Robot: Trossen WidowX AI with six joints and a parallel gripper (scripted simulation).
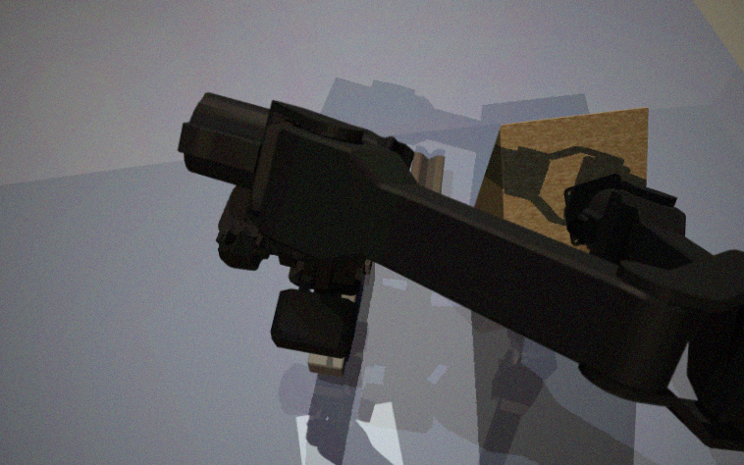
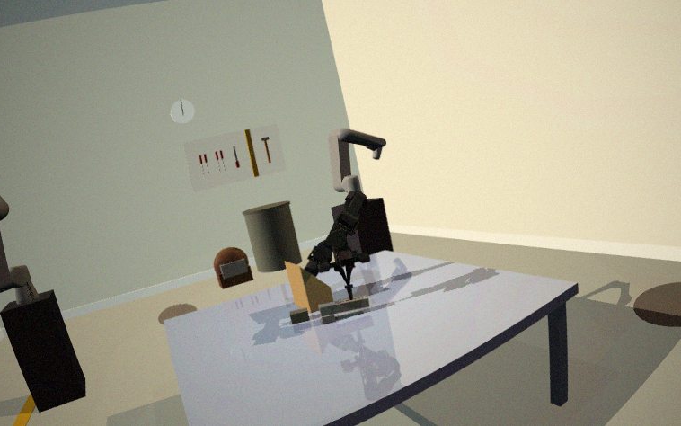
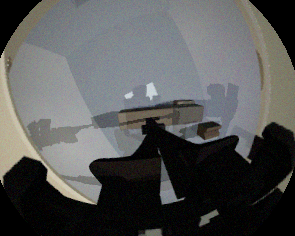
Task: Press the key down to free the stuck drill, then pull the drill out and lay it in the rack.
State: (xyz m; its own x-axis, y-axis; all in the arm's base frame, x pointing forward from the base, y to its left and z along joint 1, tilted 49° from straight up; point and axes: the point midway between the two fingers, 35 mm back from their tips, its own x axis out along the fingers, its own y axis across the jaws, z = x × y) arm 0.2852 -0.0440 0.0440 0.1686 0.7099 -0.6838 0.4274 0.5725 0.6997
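Note:
My gripper (image 2: 349, 296) (image 3: 154, 129) is shut and empty, its fingertips together and pointing down at the long block. In the wrist view the tips overlap the middle of its near side; contact cannot be told. The long low block (image 2: 330, 312) (image 3: 132, 119) has a tan part and a greyer part. In the top view the arm covers most of it, with one pale end (image 1: 326, 363) showing. A small brown grooved block (image 1: 434, 172) (image 2: 298, 316) (image 3: 208, 130), apparently the rack, stands apart beyond one end. The drill and key cannot be made out in the dim views.
A tall wooden block (image 1: 586, 135) (image 2: 305, 288) with a slanted face stands beside the arm, near both low blocks. The glossy table (image 1: 103, 323) (image 2: 258, 380) shows shadows and reflections. Other arms on dark pedestals (image 2: 44, 349) stand beyond the table.

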